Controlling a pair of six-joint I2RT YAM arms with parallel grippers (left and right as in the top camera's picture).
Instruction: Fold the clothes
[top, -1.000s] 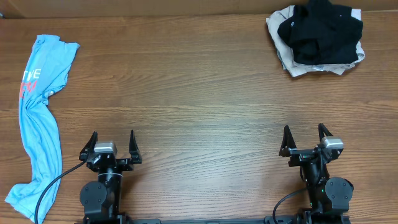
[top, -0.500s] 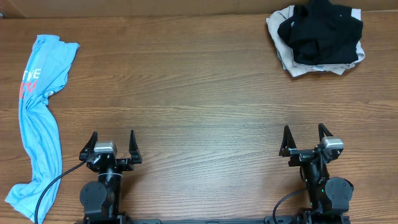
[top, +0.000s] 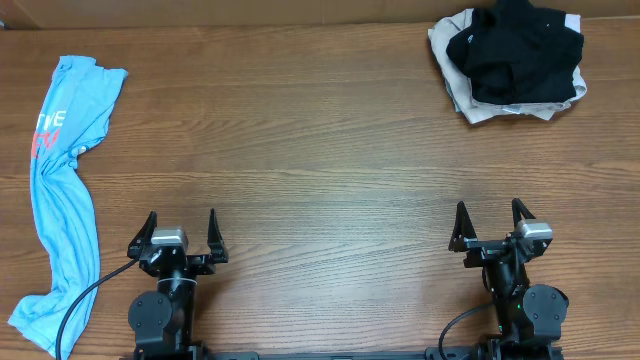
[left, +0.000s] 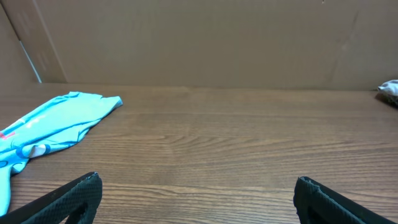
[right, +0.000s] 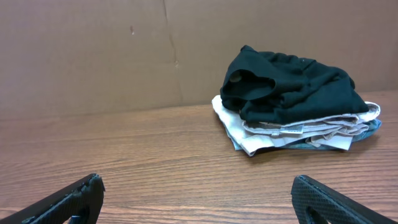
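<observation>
Nothing has shifted in the last second: the left arm (top: 165, 262) and right arm (top: 508, 255) sit parked at the near edge of the table (top: 320, 150), jaws spread wide and empty. The blue T-shirt (top: 62, 190) lies bunched along the left edge, untouched, so folding has not begun.

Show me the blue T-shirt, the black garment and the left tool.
blue T-shirt (top: 62, 200), overhead view, middle of its bunched body.
black garment (right: 292, 93), right wrist view, centre of its top.
left tool (top: 182, 216), overhead view, midway between its open fingertips.
</observation>
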